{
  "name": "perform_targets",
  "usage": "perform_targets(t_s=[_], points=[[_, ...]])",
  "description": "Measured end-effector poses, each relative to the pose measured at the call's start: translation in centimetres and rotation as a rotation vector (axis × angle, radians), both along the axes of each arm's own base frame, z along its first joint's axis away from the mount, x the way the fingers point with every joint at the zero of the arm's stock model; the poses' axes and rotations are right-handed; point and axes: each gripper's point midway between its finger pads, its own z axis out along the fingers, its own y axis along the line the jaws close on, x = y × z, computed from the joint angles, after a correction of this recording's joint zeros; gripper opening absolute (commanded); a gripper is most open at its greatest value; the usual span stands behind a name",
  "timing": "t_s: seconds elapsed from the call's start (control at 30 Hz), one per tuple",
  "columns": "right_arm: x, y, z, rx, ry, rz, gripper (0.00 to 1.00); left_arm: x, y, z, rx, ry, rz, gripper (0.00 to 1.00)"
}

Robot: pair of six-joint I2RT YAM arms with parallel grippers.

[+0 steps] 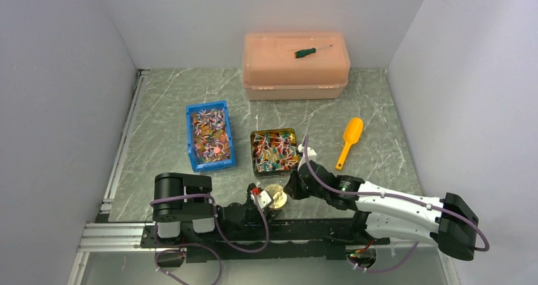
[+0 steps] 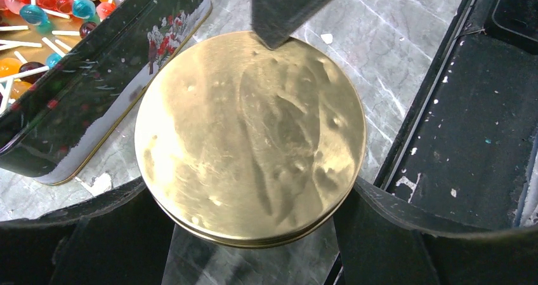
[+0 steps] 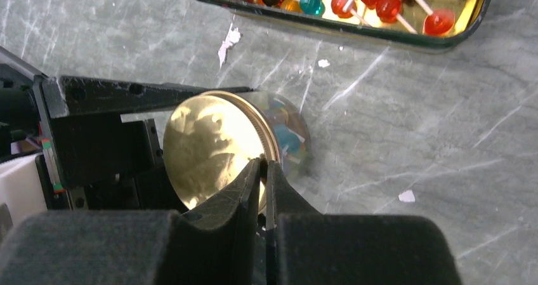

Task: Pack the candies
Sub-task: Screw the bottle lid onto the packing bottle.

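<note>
The candies, small coloured balls on white sticks, fill a blue bin [image 1: 209,136] and a dark tin [image 1: 274,150]. More of these candies [image 2: 57,6] [image 3: 380,6] show at the edges of both wrist views. A clear jar with a gold lid [image 1: 275,196] [image 2: 250,132] [image 3: 212,152] sits between the arms, with coloured pieces showing through its wall. My left gripper [image 1: 266,199] [image 2: 249,193] stands wide, its fingers [image 2: 82,234] pressed against both sides of the jar. My right gripper [image 1: 293,186] [image 3: 263,164] is shut, with its tips touching the lid's rim.
An orange scoop [image 1: 349,139] lies right of the tin. A salmon plastic box [image 1: 295,75] stands at the back with a green-handled screwdriver [image 1: 312,51] on its lid. A black rail [image 2: 469,126] runs along the near table edge beside the jar. Walls close in both sides.
</note>
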Motion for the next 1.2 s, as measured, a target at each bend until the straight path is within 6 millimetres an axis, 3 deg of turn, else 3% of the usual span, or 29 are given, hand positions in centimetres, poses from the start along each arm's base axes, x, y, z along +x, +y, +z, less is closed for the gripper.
perform_targets(t_s=[0.13, 0.37, 0.5, 0.8, 1.2], points=[[-1.2, -0.2, -0.1, -0.011, 0.015, 0.009, 0.08, 0.3, 0.1, 0.0, 0.001, -0.003, 0.017, 0.35], [-6.2, 0.3, -1.1, -0.03, 0.135, 0.138, 0.11, 2.2, 0.0, 0.1, 0.0, -0.009, 0.091, 0.34], [-6.5, -0.8, -1.4, -0.082, 0.153, 0.126, 0.17, 2.4, 0.1, 0.0, 0.0, -0.011, 0.101, 0.33], [-3.9, -0.2, 3.1, -0.089, 0.041, 0.061, 0.22, 2.4, 0.0, 0.0, 0.0, -0.01, 0.098, 0.31], [1.3, -1.7, 3.3, -0.182, -0.013, -0.027, 0.23, 2.2, -0.2, 0.0, -0.003, -0.003, 0.084, 0.28]])
